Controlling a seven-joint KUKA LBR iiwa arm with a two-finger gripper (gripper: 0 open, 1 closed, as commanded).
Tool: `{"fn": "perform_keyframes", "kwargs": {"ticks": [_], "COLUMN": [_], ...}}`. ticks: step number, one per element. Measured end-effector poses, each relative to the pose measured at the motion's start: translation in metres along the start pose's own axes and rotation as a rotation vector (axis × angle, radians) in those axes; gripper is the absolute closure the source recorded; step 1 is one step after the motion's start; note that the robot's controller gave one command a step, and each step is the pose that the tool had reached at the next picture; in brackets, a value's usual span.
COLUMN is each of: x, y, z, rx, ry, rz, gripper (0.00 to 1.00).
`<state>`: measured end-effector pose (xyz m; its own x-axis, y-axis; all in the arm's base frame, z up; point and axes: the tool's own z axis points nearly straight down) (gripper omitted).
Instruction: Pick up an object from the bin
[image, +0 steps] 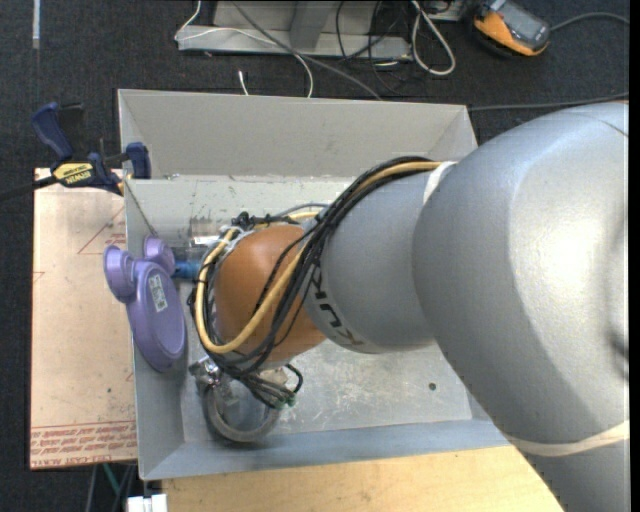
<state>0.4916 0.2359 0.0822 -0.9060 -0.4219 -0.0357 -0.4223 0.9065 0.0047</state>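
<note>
Arm (500, 270), dark lettering part-hidden by cables (300, 250), reaches into bin (300, 130). Purple bottle (160, 320) with ears leans on left wall, white label (157, 292) unreadable. Grey round thing (240, 425) in front-left corner, tool (238, 392) right over it; spread or pressed together, cannot tell.

Letters, perhaps "KU", are seen on the grey robot arm (400, 280); the white label (158, 292) on the purple plastic toy (160, 335) is illegible

Bin floor (400, 400): mostly covered by arm (480, 280).
Round grey thing (240, 428), lower-left corner: upper part under arm.
Label (158, 292) on purple thing (165, 335): unreadable.
</note>
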Motion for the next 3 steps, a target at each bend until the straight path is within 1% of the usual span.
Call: {"fn": "perform_keyframes", "kwargs": {"ticks": [1,2,3], "x": [0.0,0.002,0.003], "y": [0.0,0.013,-0.009], "z": [0.0,-0.014,-0.037], "rx": [0.0,0.0,0.0], "ry": [0.0,-0.005,-0.003], "rz": [0.0,-0.111,-0.001], "gripper": [1.0,1.0,1.0]}}
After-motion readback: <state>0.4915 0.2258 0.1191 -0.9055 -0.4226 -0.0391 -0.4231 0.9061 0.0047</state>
